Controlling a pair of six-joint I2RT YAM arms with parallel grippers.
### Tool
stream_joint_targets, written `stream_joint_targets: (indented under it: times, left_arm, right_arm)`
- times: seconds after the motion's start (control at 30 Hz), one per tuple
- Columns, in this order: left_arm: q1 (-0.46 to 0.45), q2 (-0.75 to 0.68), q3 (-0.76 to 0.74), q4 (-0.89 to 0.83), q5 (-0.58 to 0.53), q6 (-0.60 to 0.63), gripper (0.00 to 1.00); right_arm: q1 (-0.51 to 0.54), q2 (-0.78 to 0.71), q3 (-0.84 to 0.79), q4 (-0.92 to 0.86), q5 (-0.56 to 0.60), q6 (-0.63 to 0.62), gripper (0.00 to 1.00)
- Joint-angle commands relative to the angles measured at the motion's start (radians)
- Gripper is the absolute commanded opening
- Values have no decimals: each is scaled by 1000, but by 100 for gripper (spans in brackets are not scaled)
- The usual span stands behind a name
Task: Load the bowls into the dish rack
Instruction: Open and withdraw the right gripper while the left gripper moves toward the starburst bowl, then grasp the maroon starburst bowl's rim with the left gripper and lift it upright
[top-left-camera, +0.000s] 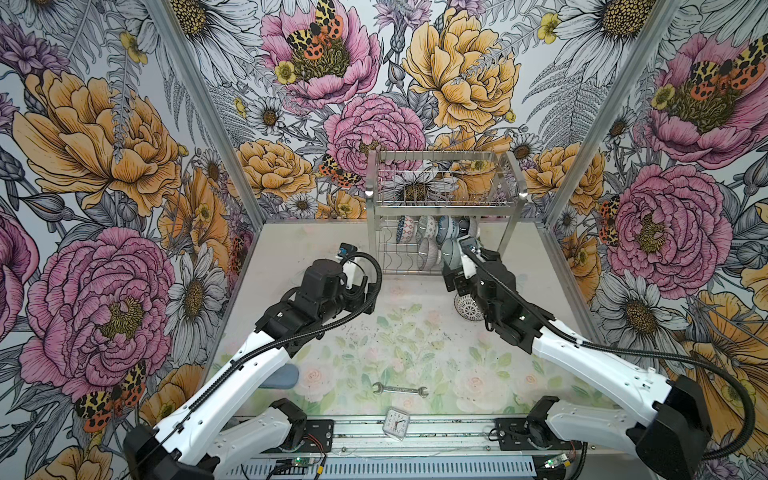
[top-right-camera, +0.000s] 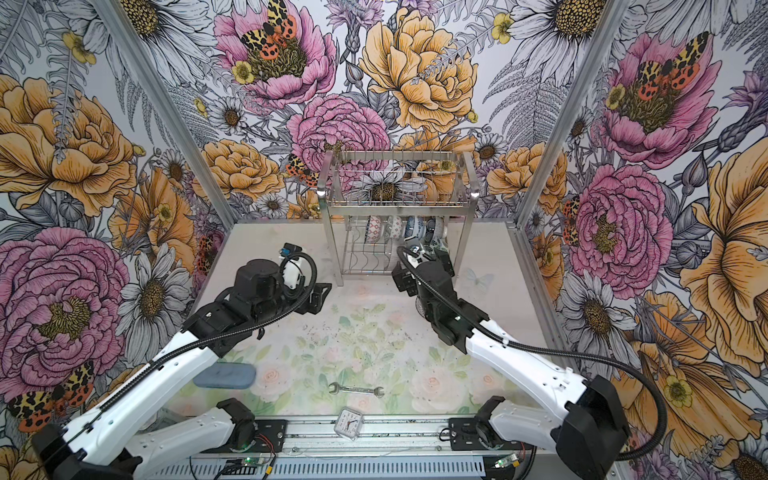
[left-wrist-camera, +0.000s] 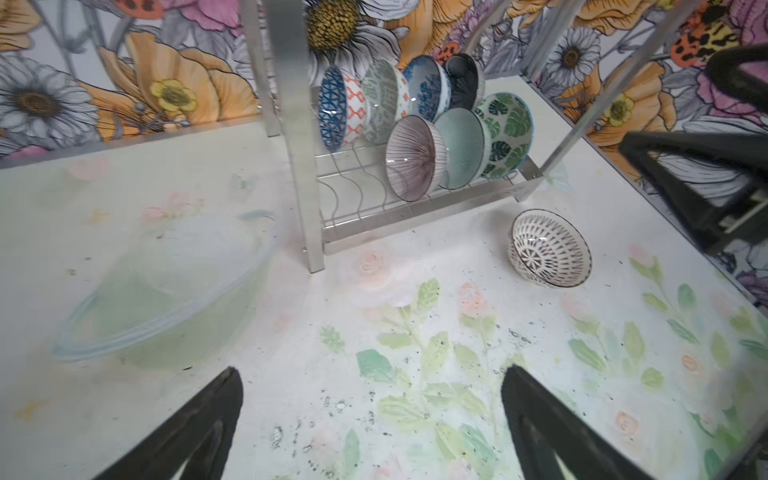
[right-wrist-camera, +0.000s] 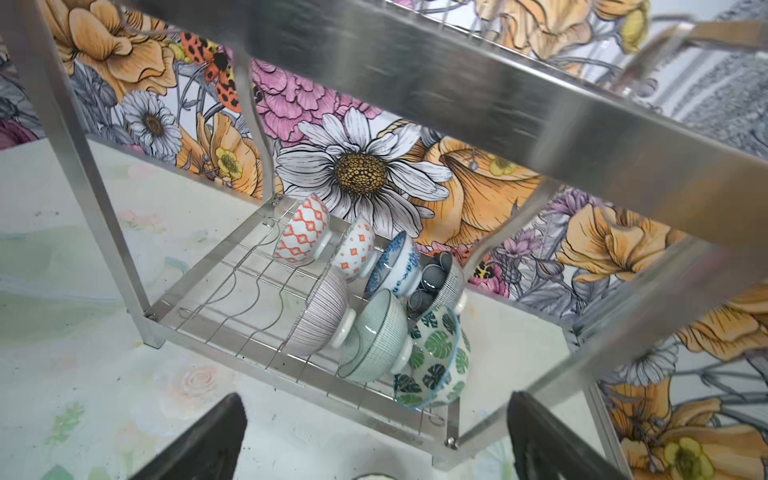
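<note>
The dish rack (top-left-camera: 444, 203) is standing right of centre in both top views, at the back of the surface (top-left-camera: 415, 353). Seven bowls (left-wrist-camera: 415, 158) are leaning on edge in its lower wavy-wire tier, crowding toward the right end. An eighth, a black-and-white patterned bowl (left-wrist-camera: 548, 253), is standing upright on the surface just in front of the rack's right leg. The left gripper (left-wrist-camera: 372, 370) is hovering wide open and empty, left of the rack. The right gripper (right-wrist-camera: 376, 399) is gaping equally wide, also empty, facing the lower tier.
</note>
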Motion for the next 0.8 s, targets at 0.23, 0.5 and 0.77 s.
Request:
stream_joint_targets:
  times: [0.23,0.5,0.77]
  left_arm:
    - [-140,435,140,224,59,-136,99]
    - [-195,799,392,225,133,-164,99]
    - [-216,1026,592,189,178,-180,99]
  right_arm:
    - [-151,-295,-167,-211,-20,172,100]
    - [-286,-206,-183,-170,-114,213,100]
    - [-341,-130,-172,-88,-195,202,100]
